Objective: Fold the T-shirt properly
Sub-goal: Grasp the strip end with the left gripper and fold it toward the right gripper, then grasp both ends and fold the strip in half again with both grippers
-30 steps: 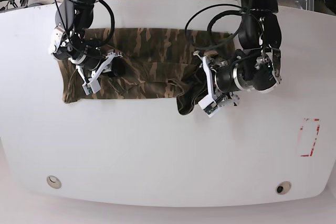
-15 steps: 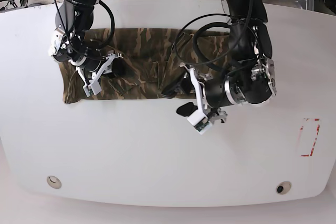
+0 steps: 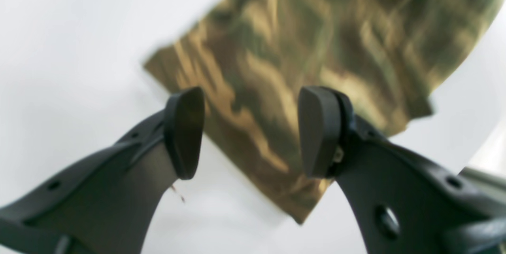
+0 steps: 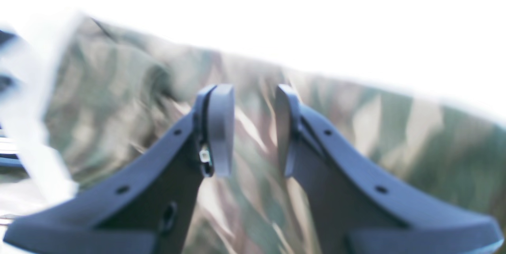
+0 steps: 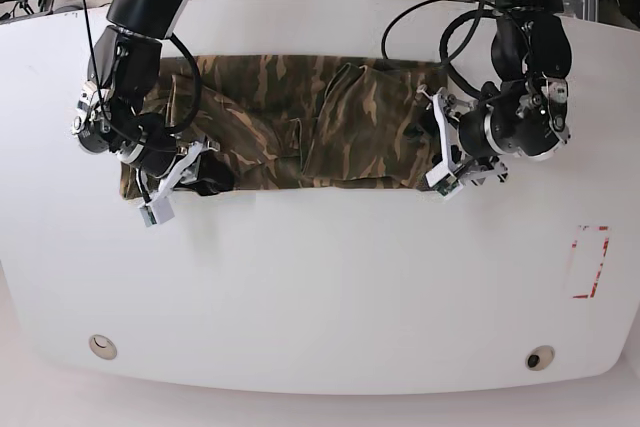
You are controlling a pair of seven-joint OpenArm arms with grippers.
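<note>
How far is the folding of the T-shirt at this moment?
Done: the T-shirt lies on the table as a long band, its right part doubled over. In hand: nothing is gripped. The left hand is open above the cloth's corner, and the right hand is open over the other end. Left: folding the band's ends inward to make a compact packet.

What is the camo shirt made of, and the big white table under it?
The T-shirt looks like soft, matte woven or knit cloth: it wrinkles and folds over itself. The table looks like a hard, smooth white board, maybe painted or laminated; it shows a faint sheen, so I can't tell exactly.
</note>
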